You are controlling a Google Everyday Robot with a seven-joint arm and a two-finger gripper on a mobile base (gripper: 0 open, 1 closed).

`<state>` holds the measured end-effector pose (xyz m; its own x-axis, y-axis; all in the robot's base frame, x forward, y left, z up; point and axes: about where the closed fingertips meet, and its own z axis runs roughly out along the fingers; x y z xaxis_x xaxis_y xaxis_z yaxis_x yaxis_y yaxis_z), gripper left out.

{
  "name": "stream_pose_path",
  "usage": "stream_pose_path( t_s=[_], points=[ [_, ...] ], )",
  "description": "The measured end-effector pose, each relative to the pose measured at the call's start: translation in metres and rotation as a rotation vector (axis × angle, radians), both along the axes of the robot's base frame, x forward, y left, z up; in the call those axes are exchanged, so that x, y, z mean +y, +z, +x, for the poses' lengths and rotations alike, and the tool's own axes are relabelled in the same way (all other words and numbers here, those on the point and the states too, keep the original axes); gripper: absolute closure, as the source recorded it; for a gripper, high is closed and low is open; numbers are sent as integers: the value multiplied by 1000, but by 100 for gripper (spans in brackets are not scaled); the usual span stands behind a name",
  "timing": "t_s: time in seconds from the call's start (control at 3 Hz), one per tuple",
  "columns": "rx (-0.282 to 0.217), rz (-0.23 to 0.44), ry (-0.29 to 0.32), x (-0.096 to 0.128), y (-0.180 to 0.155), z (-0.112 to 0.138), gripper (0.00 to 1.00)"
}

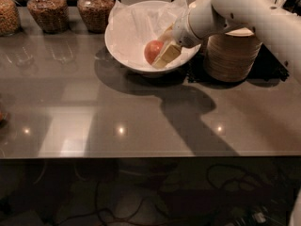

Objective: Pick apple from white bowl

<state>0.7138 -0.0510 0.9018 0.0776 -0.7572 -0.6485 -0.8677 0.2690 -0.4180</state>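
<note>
Your gripper (165, 55) is down inside the white bowl (120, 54), on its right half, reaching in over the right rim from the pale arm (244, 8) that comes in from the upper right. It sits right against the apple (151, 51), touching its right side. You cannot tell from this view how far open the tool is, or whether it actually has hold of the fruit.

The apple is in the bowl, a little right of centre. Crumpled white paper (134, 22) lines the bowl. The paper stands up past the rim at the back. The apple shows reddish with a paler patch, and it is the only fruit you can see in there.

The bowl stands toward the back of the grey table (141, 107). Just to its right, partly behind your arm, is a stack of beige disposable bowls (233, 58), nested one in another.

Along the back edge to the left are three glass jars (46, 8), each filled with brown, grainy contents that you cannot identify from here.
</note>
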Motion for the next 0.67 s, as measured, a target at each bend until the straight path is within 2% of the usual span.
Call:
stream_pose_path(
  t_s=[0.33, 0.67],
  points=[
    [-70, 36, -52, -19, 25, -4, 100],
    [-128, 117, -57, -35, 53, -24, 100]
  ],
)
